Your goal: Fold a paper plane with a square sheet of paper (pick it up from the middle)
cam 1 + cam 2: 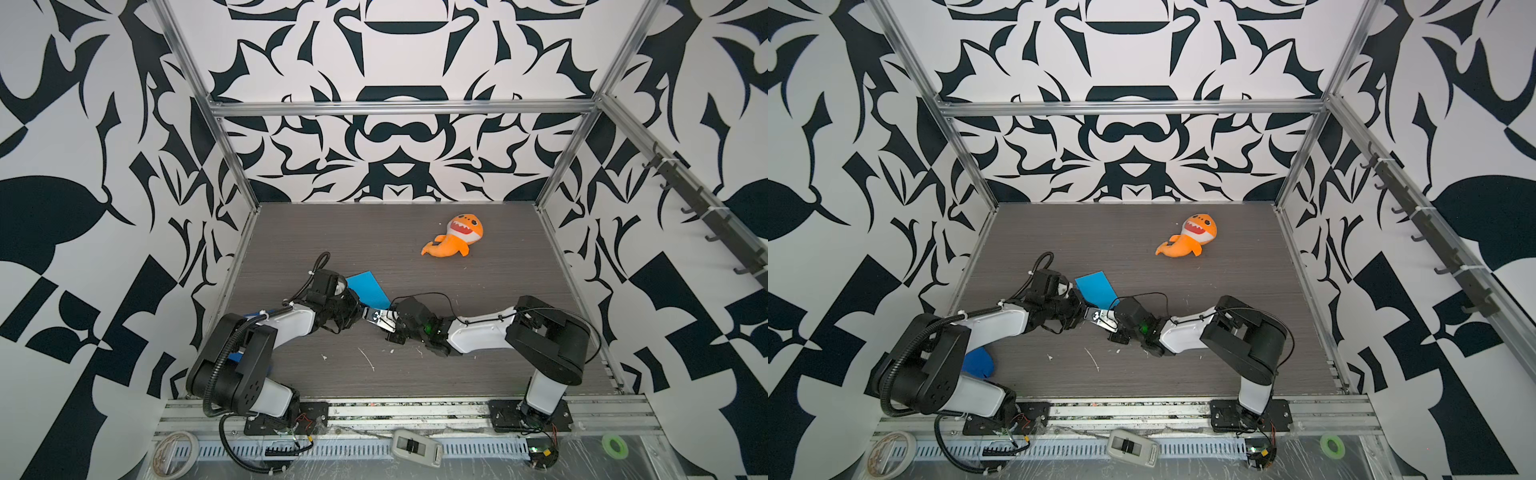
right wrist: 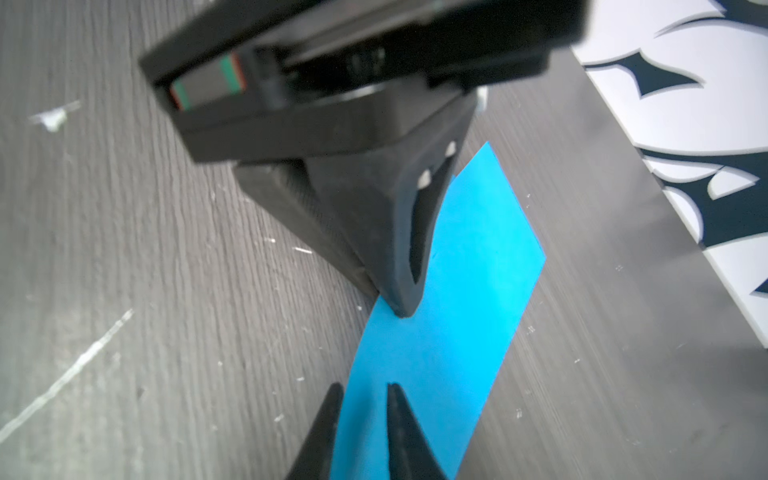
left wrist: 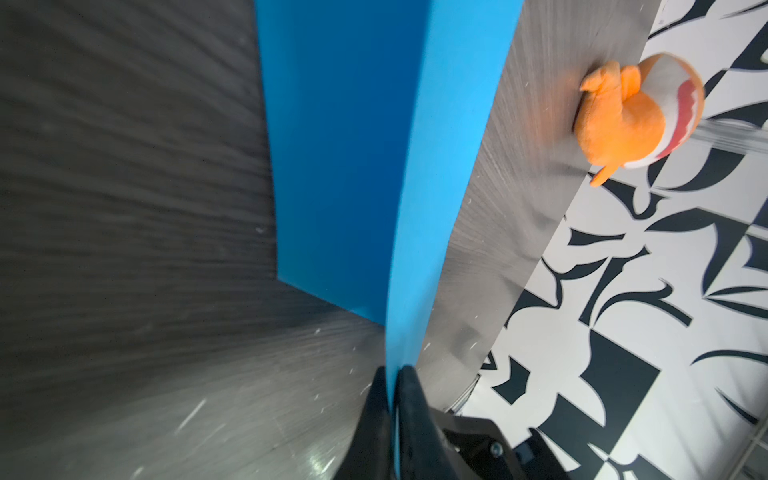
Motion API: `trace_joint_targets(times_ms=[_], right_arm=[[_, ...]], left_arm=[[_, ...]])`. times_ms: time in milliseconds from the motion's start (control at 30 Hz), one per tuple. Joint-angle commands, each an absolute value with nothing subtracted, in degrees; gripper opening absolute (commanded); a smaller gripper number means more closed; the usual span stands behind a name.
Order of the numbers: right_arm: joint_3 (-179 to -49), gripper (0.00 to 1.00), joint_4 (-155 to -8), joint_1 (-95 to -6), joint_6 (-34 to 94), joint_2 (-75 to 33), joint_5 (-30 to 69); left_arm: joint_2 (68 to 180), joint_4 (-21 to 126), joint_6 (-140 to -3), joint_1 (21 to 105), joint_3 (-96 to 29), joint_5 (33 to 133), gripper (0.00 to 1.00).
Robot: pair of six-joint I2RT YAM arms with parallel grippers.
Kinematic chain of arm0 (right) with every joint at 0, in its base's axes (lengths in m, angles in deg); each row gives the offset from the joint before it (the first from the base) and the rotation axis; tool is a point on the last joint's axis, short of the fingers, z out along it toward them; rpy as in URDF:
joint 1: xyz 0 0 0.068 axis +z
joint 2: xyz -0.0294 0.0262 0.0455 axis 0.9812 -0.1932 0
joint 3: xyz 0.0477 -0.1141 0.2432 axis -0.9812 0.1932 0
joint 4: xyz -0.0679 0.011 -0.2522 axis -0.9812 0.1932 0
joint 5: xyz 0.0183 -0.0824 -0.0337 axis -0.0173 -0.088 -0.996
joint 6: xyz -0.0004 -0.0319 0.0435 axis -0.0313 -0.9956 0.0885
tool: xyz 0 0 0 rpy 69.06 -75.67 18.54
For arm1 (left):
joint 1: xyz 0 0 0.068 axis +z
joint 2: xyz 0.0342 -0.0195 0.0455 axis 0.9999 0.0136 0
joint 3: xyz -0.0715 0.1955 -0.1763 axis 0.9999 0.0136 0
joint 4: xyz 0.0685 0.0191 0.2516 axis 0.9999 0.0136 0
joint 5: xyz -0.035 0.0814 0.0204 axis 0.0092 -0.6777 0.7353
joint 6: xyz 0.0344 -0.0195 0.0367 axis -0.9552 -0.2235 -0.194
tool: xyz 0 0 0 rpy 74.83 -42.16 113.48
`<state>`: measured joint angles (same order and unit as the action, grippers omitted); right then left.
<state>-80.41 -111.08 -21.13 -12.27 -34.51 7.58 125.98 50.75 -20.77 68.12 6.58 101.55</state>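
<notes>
Grey table (image 1: 500, 364), sheet (image 1: 370, 289) edge in left hand (image 3: 392, 374), shark (image 1: 455, 237) apart

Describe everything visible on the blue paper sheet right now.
The square sheet of paper is thin, matte, bright blue and unprinted. In both top views only one straight-edged panel shows; the rest is covered. It is bent lengthwise: the left wrist view shows a broad shaded face beside a narrow lighter strip. The left pincer is shut on one edge. The right pincer straddles it, a gap showing. Whether it touches the table is unclear.
</notes>
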Motion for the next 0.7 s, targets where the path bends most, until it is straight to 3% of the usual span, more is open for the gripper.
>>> trace_joint_targets(times_ms=[0,67,333,467,667], right_arm=[[-81.27,0.11,-110.71,-20.94,-12.08,-31.97,8.21],[-81.31,0.07,-109.02,-20.94,-11.42,-31.32,8.84],[-82.14,0.03,-100.74,-20.96,-4.03,-26.76,14.27],[-83.50,0.02,-96.16,-21.03,0.28,-25.94,17.48],[-84.36,0.01,-95.32,-21.02,4.09,-26.47,21.41]], left_arm=[[124.77,53.89,-21.16,69.34,5.48,101.79,0.15],[123.20,55.81,-22.19,70.95,5.68,101.78,0.23],[111.71,68.99,-32.10,78.50,2.37,100.13,0.38],[112.18,66.81,-34.31,78.20,-0.12,102.00,0.39],[122.02,61.70,-34.92,74.90,-3.36,103.47,0.29]])
